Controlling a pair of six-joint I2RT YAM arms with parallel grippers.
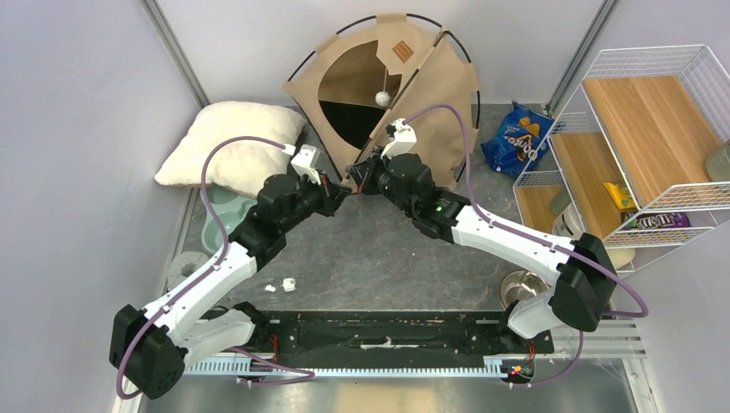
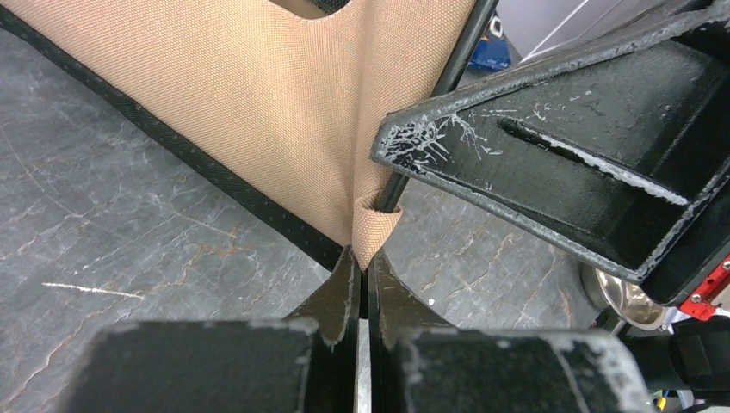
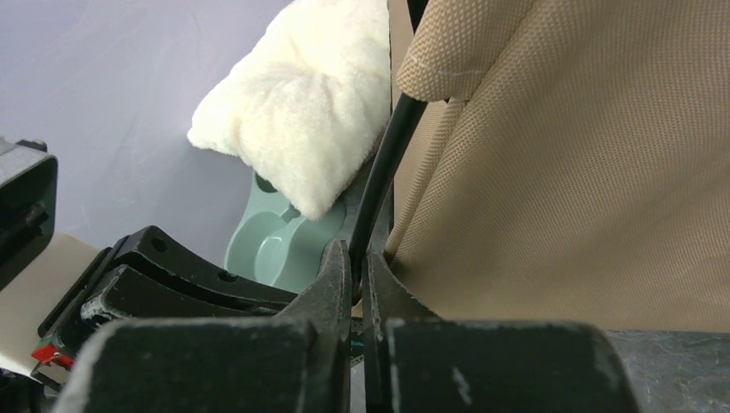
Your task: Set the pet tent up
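Note:
The tan pet tent (image 1: 430,103) stands at the back centre with black crossing poles, a dark opening, a brown label patch (image 1: 401,52) and a white pompom (image 1: 382,99). Both grippers meet at its front bottom corner. My left gripper (image 1: 342,194) is shut on the tent's tan corner pocket (image 2: 372,231), into which a black pole (image 2: 448,82) runs. My right gripper (image 1: 357,175) is shut on that black pole (image 3: 387,155) just beside the tan fabric (image 3: 568,172). The right gripper's body fills the upper right of the left wrist view (image 2: 585,146).
A fluffy white pillow (image 1: 228,142) lies left of the tent, with mint-green bowls (image 1: 225,219) in front of it. A blue snack bag (image 1: 519,136) and a white wire rack (image 1: 637,146) stand at the right. A metal bowl (image 1: 522,286) and small white bits (image 1: 287,283) lie nearer.

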